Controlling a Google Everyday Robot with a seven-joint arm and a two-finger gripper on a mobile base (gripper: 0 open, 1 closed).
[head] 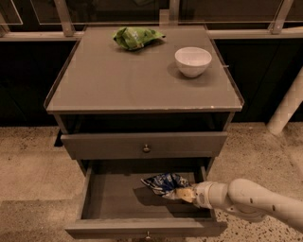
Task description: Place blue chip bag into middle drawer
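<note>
A grey bench (132,80) stands on a dim speckled floor (28,156). The gripper (184,194) sits low at its front. A white post (286,106) rises to the gripper's right, and dark glass panels (118,9) stand far behind.

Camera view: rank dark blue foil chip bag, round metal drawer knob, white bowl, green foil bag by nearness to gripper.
Gripper in open grey drawer, right side.
1. Blue chip bag, against it.
2. Round metal knob, drawer front above.
3. White bowl, tabletop right.
4. Green foil bag, tabletop rear.
</note>
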